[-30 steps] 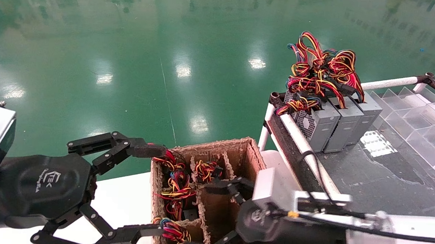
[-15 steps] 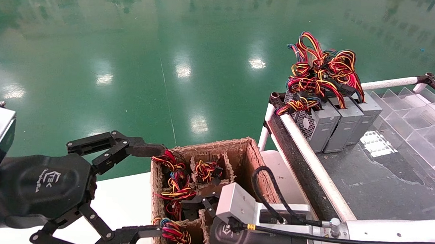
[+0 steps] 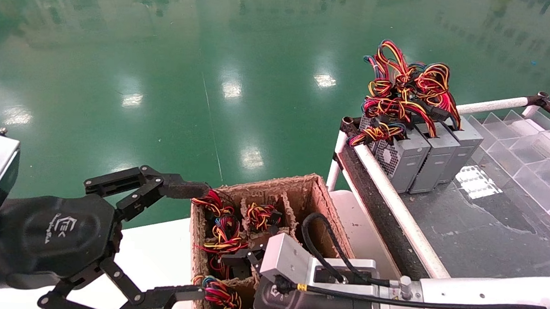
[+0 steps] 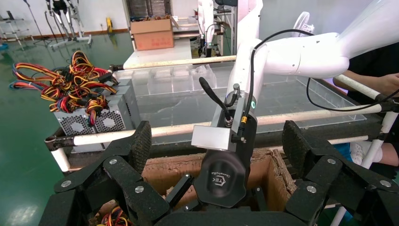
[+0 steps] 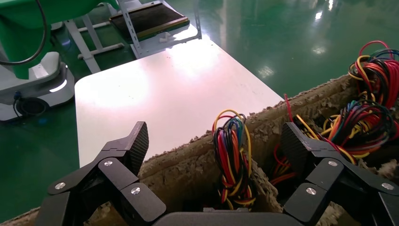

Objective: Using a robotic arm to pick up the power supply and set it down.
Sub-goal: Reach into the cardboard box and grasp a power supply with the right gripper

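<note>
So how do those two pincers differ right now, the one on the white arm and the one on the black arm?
The right pincer, on the white arm, reaches down into the cardboard box among the wire bundles; the left pincer, on the black arm, hangs beside the box, over its left wall. The right points away from the robot's right side, the left from its left side. Both are black, logo-marked, linked-fingered and open.

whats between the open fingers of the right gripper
In the right wrist view, the right gripper stands open over the cardboard box, with a bunch of red, yellow and blue wires sticking up between its fingers.
</note>
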Available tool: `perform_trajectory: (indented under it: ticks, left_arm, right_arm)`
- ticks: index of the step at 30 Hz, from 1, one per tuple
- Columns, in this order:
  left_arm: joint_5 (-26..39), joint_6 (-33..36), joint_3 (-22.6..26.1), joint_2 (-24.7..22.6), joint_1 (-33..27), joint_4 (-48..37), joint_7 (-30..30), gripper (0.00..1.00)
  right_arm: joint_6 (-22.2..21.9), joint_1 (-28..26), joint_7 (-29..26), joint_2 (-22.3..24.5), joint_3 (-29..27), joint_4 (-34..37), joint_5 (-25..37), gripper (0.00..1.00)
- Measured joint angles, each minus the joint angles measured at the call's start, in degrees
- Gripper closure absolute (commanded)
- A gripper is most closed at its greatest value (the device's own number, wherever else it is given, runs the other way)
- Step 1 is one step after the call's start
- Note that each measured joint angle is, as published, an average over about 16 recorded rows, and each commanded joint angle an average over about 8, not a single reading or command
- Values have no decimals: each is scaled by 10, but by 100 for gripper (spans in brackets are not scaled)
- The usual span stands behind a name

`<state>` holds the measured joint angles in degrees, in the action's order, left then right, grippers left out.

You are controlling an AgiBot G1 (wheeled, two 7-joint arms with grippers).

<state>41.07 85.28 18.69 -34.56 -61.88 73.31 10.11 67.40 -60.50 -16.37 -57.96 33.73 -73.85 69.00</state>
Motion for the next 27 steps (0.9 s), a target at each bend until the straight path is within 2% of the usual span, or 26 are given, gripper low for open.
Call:
perform_trajectory:
  ticks: [27]
  left_arm:
    - [-1, 0, 1, 0, 0, 0, 0, 0]
  right_arm:
    - [23, -17, 22, -22, 8, 75, -1, 100]
